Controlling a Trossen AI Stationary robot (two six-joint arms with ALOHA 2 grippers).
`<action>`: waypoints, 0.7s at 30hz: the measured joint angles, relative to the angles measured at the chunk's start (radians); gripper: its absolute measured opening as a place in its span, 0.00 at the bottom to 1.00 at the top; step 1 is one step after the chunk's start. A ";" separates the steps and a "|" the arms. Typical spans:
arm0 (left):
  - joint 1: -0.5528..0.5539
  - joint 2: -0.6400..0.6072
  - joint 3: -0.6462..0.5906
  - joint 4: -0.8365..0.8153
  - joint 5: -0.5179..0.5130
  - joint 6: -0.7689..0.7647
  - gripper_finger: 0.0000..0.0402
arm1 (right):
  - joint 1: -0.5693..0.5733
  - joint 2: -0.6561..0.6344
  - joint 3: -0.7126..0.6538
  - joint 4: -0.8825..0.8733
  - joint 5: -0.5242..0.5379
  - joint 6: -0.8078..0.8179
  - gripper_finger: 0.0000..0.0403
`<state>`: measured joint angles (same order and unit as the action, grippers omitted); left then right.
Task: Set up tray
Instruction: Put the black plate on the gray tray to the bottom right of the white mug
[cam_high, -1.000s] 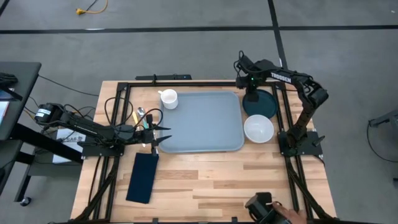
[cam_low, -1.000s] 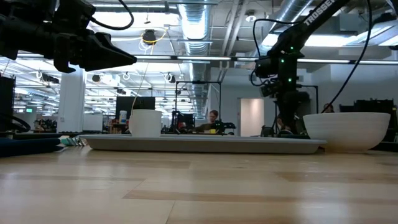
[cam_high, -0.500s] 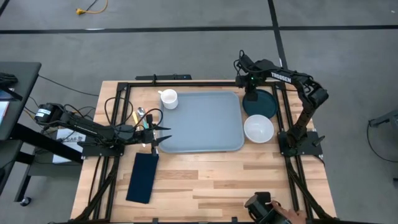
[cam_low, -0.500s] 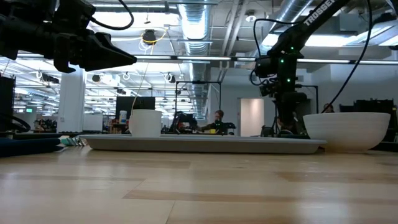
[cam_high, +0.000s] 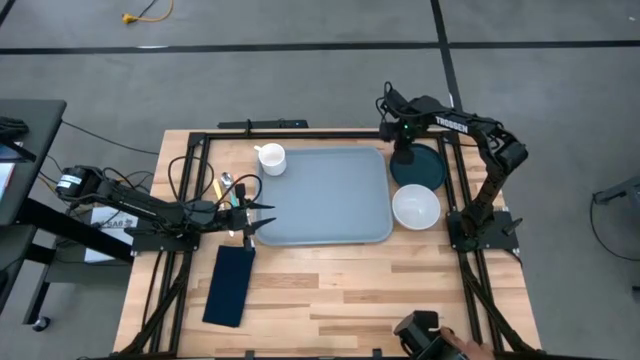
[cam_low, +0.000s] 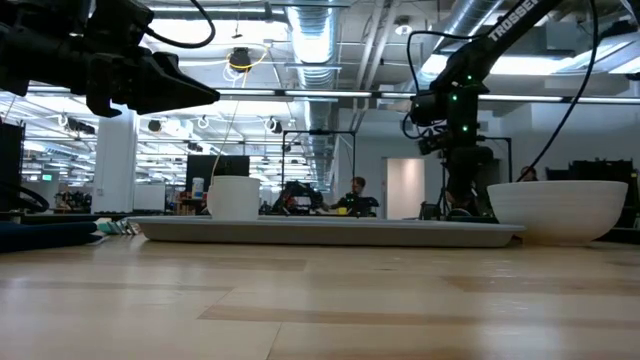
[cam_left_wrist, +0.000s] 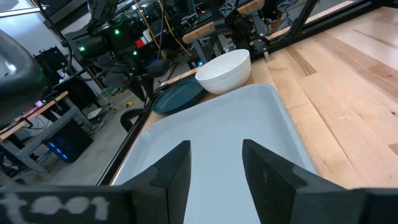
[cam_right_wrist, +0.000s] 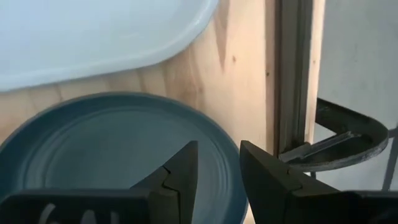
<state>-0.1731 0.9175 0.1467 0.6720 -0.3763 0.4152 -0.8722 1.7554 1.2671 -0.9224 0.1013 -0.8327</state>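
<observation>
The large flat grey-blue plastic tray (cam_high: 327, 196) lies in the middle of the high view on the light wooden table (cam_high: 330, 290). The left gripper (cam_high: 250, 220) hovers at the tray's left edge, its fingers spread with nothing between. The right gripper (cam_high: 404, 152) hangs over the dark teal round plate (cam_high: 424, 168), upper right of the tray, fingers apart and empty. The right arm (cam_high: 470, 125) carries the word "TROSSEN".
</observation>
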 joint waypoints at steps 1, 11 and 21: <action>0.000 0.000 0.000 0.000 0.000 0.000 0.34 | 0.000 0.000 0.000 -0.003 0.000 -0.014 0.28; 0.000 0.000 0.000 0.000 0.000 0.000 0.34 | 0.000 0.001 -0.063 0.045 0.036 -0.118 0.28; 0.000 0.000 0.000 0.000 0.000 0.000 0.34 | 0.000 0.031 -0.062 0.098 0.033 -0.144 0.28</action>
<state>-0.1730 0.9176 0.1467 0.6720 -0.3763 0.4156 -0.8726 1.7860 1.2051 -0.8240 0.1343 -0.9764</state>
